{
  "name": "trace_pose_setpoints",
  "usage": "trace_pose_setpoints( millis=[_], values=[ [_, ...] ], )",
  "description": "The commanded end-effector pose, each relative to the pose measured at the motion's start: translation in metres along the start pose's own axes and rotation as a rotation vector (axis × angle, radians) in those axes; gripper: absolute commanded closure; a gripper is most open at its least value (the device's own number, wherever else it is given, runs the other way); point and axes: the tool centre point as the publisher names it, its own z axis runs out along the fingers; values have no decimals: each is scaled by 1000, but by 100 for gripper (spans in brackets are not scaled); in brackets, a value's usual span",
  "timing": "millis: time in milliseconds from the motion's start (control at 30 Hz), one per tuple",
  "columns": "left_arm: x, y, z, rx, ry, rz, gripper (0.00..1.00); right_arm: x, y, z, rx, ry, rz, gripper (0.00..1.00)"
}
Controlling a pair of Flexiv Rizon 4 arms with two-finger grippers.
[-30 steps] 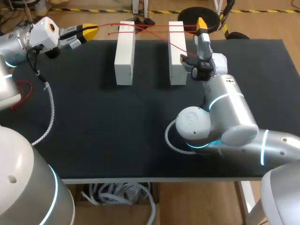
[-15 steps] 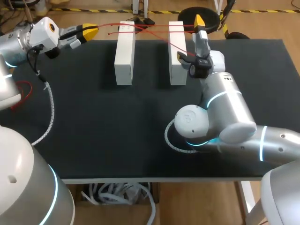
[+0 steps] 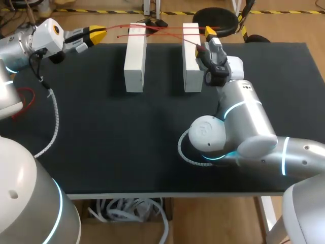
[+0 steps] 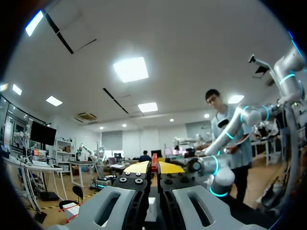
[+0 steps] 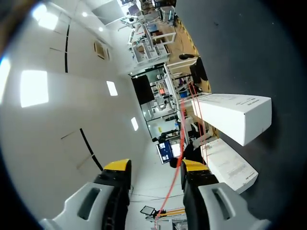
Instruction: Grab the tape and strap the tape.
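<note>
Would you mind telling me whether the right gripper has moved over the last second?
Yes. The right gripper has swung left, closer to the far end of the right-hand white block.

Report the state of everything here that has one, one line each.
left gripper: shut on the red tape.
right gripper: open, tape beside one finger, not clamped.
red tape: stretched across the tops of both boxes.
left box: standing on the table.
right box: standing, next to the right gripper.
</note>
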Motion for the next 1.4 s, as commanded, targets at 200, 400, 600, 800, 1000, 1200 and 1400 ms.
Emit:
trace_pose_setpoints(
  millis=[200, 400, 600, 800, 1000, 1200, 1400],
  values=[
    [0, 1, 0, 1, 1, 1, 100, 1, -6, -2, -1, -7, 5, 56],
    [0, 1, 0, 1, 1, 1, 100, 0, -8, -7, 0, -10, 11, 56],
    [0, 1, 0, 1, 1, 1, 100, -2, -9, -13, -5, -12, 16, 55],
    [0, 1, 0, 1, 1, 1, 100, -2, -9, -15, -14, -11, 17, 55],
    [0, 1, 0, 1, 1, 1, 100, -1, -10, -14, -19, -6, 12, 58],
    [0, 1, 0, 1, 1, 1, 100, -2, -11, -16, -21, -11, 10, 62],
    [0, 1, 0, 1, 1, 1, 100, -2, -10, -14, -23, -13, 1, 71]
  ],
)
